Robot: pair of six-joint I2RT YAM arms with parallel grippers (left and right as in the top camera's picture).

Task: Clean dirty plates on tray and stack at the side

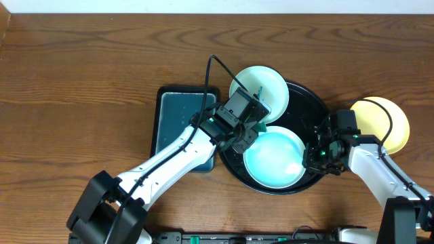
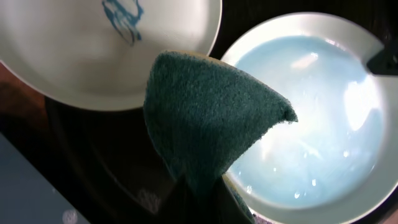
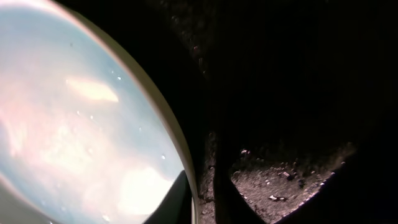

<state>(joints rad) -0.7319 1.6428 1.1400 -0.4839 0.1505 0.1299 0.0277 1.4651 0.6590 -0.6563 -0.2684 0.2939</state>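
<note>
— What lay furthest left on the brown wooden table [image 1: 81,81]?

— A rectangular teal tray with a dark rim [image 1: 178,125], just beside the large round black tray [image 1: 306,108]. The white left arm [image 1: 169,159] crossed its right part and covered that side from above.

— And the left gripper [image 1: 249,132]?

— It was closed on a folded dark green scouring sponge [image 2: 211,118], which hung over the black tray between two plates.

— Which plates?

— Toward the back, a whitish round shallow plate [image 1: 261,91] sat over the black tray's rim, part in and part out. In front of it a pale mint round plate [image 1: 274,159] lay inside the tray. The gripper hid the gap between them from overhead, and the sponge hid it at the wrist, so I couldn't say if they touched.

— Any writing?

— Only a teal scribble [image 2: 124,15] on the whitish plate, plain in the left wrist view and a mere speck from above. It formed no letters I could read.

— The right side?

— The right gripper [image 1: 312,157] straddled the mint plate's right rim, one side of the pincer within and one without, the gap narrow. Whether it pinched I couldn't tell. Its wrist view showed pale specks [image 3: 280,180] on the dark tray floor. Only the overhead showed the pale yellow round plate [image 1: 383,125], on the table just right of the black tray, with the right arm's cable [image 1: 391,129] across it.
</note>
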